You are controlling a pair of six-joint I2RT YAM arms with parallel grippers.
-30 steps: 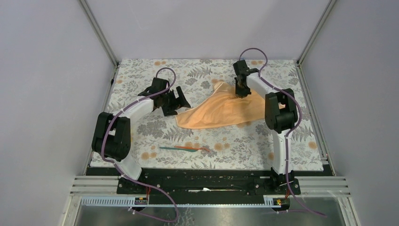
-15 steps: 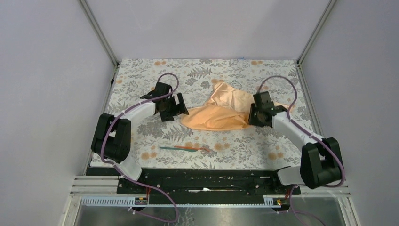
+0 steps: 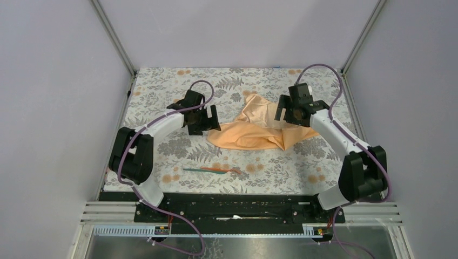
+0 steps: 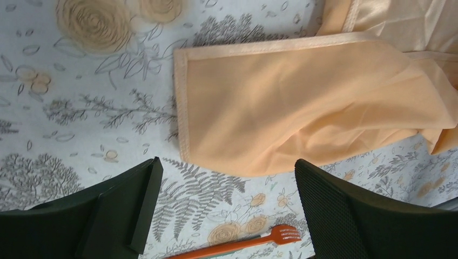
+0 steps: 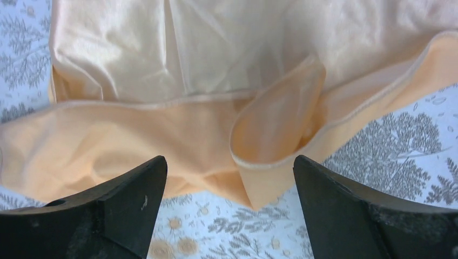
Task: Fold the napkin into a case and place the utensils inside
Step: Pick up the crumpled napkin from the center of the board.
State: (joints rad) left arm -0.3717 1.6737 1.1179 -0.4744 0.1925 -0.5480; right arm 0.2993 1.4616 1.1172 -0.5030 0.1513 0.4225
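My left gripper [image 3: 203, 120] holds its jaws spread and empty beside the napkin's [image 3: 258, 131] hemmed left corner. My right gripper [image 3: 292, 110] is spread too, over its rumpled right folds. The utensils [image 3: 211, 170] lie together on the tablecloth [image 3: 162, 86], nearer my bases, apart from the napkin.
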